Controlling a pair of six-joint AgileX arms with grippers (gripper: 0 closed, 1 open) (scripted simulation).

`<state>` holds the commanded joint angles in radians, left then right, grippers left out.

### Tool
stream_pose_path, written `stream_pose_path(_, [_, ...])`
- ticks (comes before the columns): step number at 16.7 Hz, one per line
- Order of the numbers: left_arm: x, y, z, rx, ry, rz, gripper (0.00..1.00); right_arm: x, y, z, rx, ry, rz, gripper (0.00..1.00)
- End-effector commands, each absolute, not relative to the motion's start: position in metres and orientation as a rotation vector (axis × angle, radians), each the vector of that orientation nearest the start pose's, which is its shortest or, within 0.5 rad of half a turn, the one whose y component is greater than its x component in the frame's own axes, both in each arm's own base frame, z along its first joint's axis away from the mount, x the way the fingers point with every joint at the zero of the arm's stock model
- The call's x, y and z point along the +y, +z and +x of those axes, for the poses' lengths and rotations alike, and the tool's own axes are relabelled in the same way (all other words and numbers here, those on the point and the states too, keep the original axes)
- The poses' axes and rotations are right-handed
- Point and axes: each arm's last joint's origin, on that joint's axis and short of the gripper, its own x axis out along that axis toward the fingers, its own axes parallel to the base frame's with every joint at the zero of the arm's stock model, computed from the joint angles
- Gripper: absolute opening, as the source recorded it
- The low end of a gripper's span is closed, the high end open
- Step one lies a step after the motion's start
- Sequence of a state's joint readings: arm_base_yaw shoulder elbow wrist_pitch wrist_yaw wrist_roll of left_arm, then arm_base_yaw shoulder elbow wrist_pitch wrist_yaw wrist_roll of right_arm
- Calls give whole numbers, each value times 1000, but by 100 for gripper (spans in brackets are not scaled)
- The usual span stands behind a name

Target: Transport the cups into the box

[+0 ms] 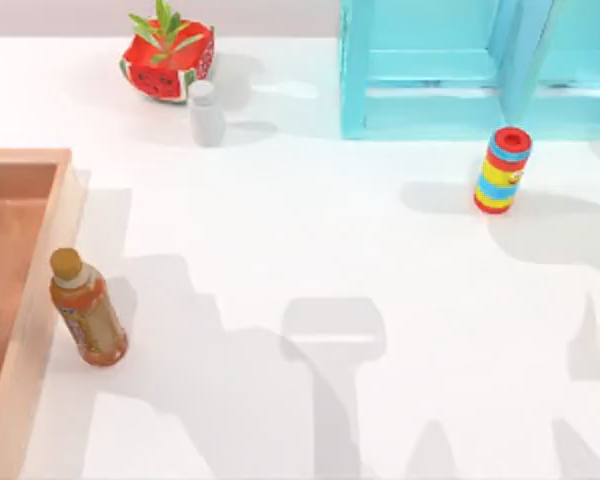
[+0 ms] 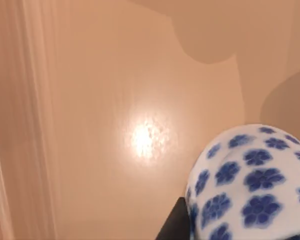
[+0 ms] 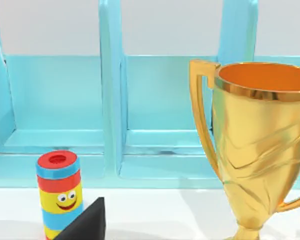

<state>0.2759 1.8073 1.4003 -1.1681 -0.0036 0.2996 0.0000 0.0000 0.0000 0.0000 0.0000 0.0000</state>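
Observation:
A white cup with a blue floral pattern [image 2: 250, 185] hangs close over the tan floor of the box [image 2: 105, 100] in the left wrist view. My left gripper [image 2: 190, 230] is shut on it, with one dark finger [image 2: 172, 227] pressed against the cup's side. The top view shows the box [image 1: 42, 270] at the table's left edge, light wood with an orange-tan floor. My right gripper [image 3: 140, 235] stays parked and open near the turquoise cabinet, one dark finger [image 3: 85, 222] showing.
A tea bottle [image 1: 87, 310] stands just right of the box wall. At the back are a watermelon planter [image 1: 168, 58], a small white bottle [image 1: 205, 113] and a turquoise cabinet [image 1: 460, 70]. A striped cylinder [image 1: 503, 170] stands in front of it, near a gold trophy [image 3: 260, 150].

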Motion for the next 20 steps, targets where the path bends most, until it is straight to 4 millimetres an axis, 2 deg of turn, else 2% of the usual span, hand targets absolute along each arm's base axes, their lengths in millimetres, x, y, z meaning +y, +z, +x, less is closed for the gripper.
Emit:
stream_pose_path(9, [95, 216, 323, 1576, -14, 18, 98, -1, 160, 106, 0, 0, 0, 100])
stream_pose_path(20, [95, 219, 323, 1577, -15, 17, 100, -1, 160, 106, 0, 0, 0, 100])
